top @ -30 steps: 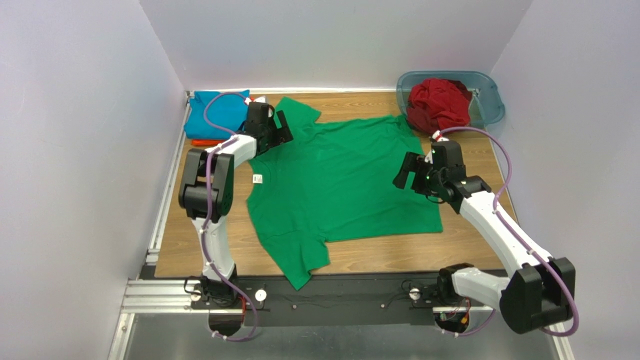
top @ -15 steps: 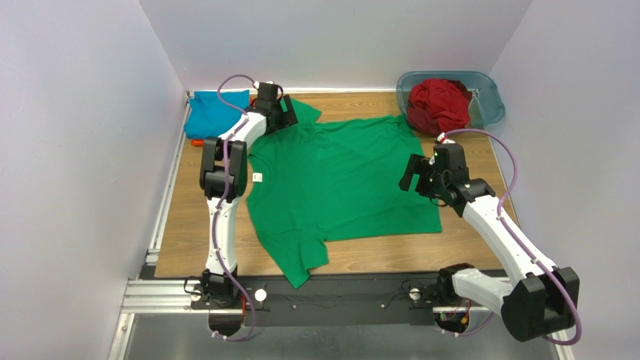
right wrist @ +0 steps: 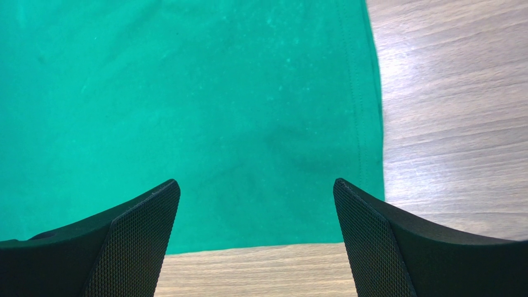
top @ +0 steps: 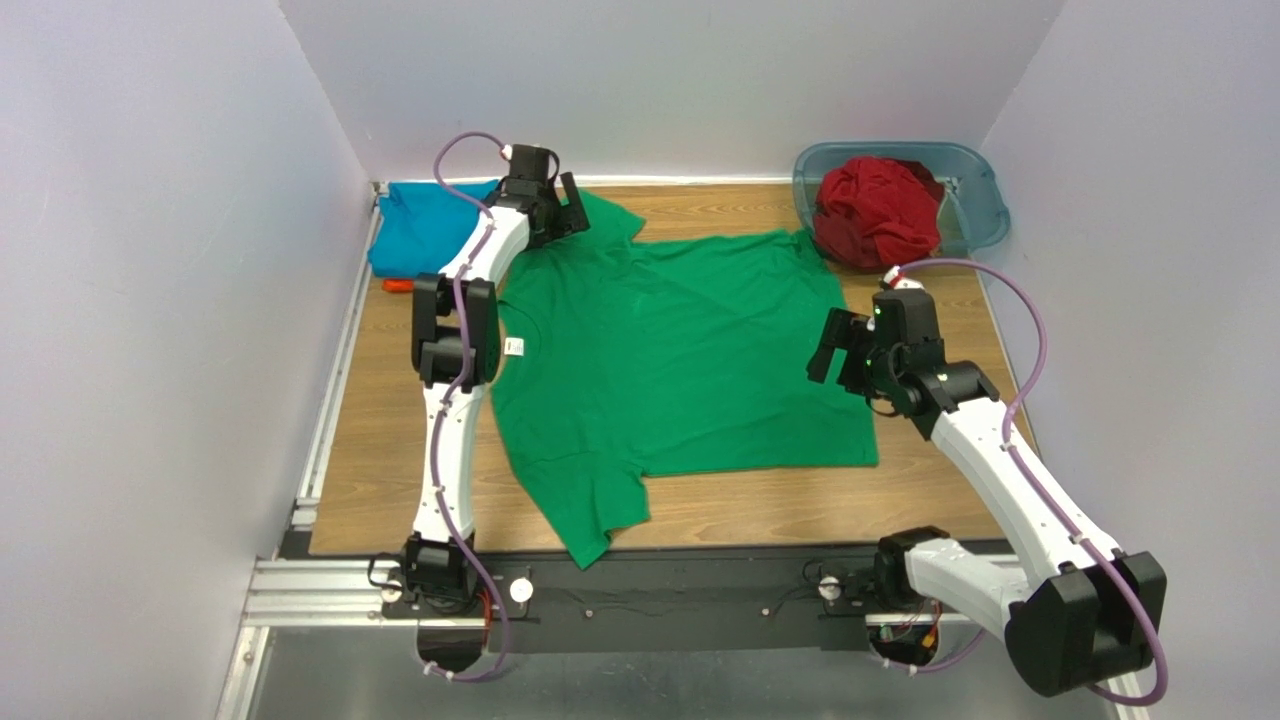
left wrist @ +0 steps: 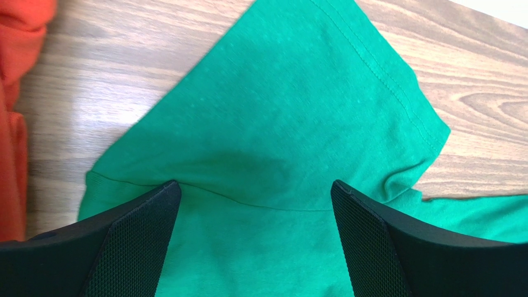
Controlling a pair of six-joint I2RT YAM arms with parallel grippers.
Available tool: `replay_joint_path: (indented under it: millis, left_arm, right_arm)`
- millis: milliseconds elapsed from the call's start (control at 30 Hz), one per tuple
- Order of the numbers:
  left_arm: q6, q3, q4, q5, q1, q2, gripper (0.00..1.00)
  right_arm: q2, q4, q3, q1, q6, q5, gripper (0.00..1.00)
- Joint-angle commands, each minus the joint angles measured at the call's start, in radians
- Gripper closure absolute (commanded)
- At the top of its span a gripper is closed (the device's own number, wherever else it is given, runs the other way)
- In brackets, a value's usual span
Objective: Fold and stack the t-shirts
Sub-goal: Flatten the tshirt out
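Note:
A bright green t-shirt (top: 676, 360) lies spread flat on the wooden table, its small white tag (top: 514, 350) at the left edge. My left gripper (top: 559, 210) hovers open over the shirt's far sleeve (left wrist: 279, 124), fingers astride the sleeve seam and nothing between them (left wrist: 255, 185). My right gripper (top: 831, 348) hangs open above the shirt's right hem, near its front corner (right wrist: 365, 185), jaws wide and empty (right wrist: 256, 182). A folded teal-blue shirt (top: 428, 228) sits at the back left on an orange one (top: 398, 285). A dark red shirt (top: 876, 207) is bunched in the tub.
The translucent blue-grey tub (top: 980, 210) stands at the back right corner. White walls close in the table on three sides. Orange cloth (left wrist: 18, 62) shows at the left edge of the left wrist view. Bare wood (top: 962, 323) lies right of the green shirt.
The left arm has stretched toward the back, carrying its open gripper from the shoulder to the far sleeve. The right gripper drifted slightly right toward the hem.

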Motion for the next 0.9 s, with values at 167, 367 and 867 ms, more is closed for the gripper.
replay_joint_path:
  millis: [167, 367, 867]
  left_arm:
    - [0.018, -0.073, -0.009, -0.006, 0.000, -0.269, 0.02]
    - [-0.034, -0.598, 0.195, -0.097, -0.044, -0.727, 0.02]
    - [-0.408, -1.567, 0.050, -0.187, -0.415, -1.543, 0.01]
  right_arm:
    - [-0.007, -0.017, 0.037, 0.001, 0.041, 0.050, 0.00]
    - [-0.019, -0.016, 0.017, -0.001, 0.063, 0.036, 0.00]
    - [-0.043, -0.008, -0.025, -0.001, 0.087, 0.090, 0.00]
